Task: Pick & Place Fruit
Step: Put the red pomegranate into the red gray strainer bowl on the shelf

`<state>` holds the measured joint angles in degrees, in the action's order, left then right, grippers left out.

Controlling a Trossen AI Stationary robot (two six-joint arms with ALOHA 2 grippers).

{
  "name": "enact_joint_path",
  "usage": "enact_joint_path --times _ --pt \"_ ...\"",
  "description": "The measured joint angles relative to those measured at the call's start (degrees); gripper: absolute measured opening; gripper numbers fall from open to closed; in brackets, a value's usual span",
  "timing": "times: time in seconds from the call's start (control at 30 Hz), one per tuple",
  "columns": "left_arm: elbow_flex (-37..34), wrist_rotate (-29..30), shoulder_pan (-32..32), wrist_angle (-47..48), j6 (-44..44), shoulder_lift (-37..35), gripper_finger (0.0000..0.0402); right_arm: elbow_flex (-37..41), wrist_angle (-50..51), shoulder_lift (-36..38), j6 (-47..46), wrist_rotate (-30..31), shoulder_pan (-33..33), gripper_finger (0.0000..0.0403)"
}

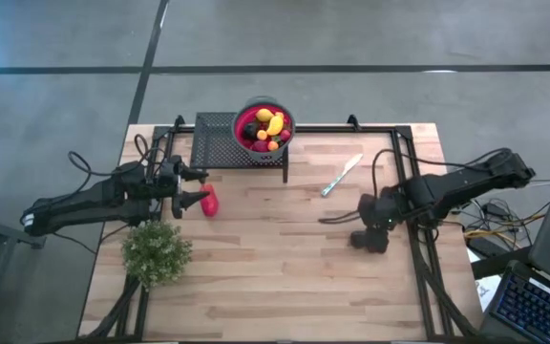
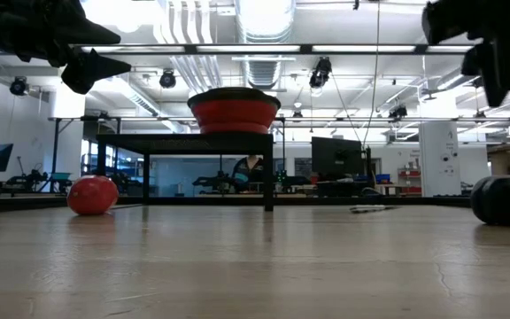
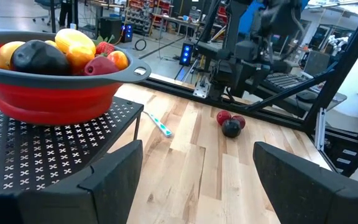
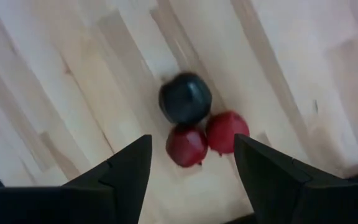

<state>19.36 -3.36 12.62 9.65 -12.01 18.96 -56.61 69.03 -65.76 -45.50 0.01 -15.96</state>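
The right gripper (image 4: 191, 174) hangs with its fingers spread and empty directly over a tight cluster of three small fruits: one dark maroon piece (image 4: 185, 98) and two red pieces (image 4: 187, 145) touching each other on the bare wood. In the high view this cluster sits under the right gripper at about three o'clock from the table's centre. The left gripper (image 3: 197, 180) is likewise released, holding nothing, and hovers at about nine o'clock, just beside the larger red fruit (image 1: 209, 201), which lies on the wooden table (image 1: 285, 277).

The red bowl (image 1: 246, 122) stands on the black mesh stand (image 1: 214, 139) at twelve o'clock and already holds a heap of yellow, orange, red and dark fruits. Judging by this, most of the fruit seems placed; four pieces remain on the table, provided the bowl is where they go. The silver knife (image 1: 342, 175) lies at about two o'clock, and the bushy green plant (image 1: 156, 251) at eight o'clock.
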Motion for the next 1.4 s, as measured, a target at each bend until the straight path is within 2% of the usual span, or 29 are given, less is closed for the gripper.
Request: enact_joint_path --times 0.4,0.67,0.87,1.07,1.4 --pt "-0.01 0.46 -0.02 0.00 1.09 0.00 0.0312 4.61 -0.19 -0.02 -20.09 -0.97 -7.01 0.0211" --pt "0.01 3.36 0.00 0.51 1.42 0.00 0.0312 8.75 -1.13 -0.02 -28.98 -1.28 -10.91 0.0244" --pt "0.00 3.38 0.00 1.92 1.42 0.00 0.0312 12.27 -7.07 -0.03 -30.62 -1.66 -12.72 0.0274" --pt "-0.01 3.39 0.00 2.65 1.40 0.00 0.0312 13.87 -9.63 -1.52 -30.55 -0.60 -12.96 0.0287" --pt "-0.01 3.39 0.00 3.45 1.43 0.00 0.0312 16.11 -14.26 -9.37 -29.80 -1.64 -13.12 0.0264"
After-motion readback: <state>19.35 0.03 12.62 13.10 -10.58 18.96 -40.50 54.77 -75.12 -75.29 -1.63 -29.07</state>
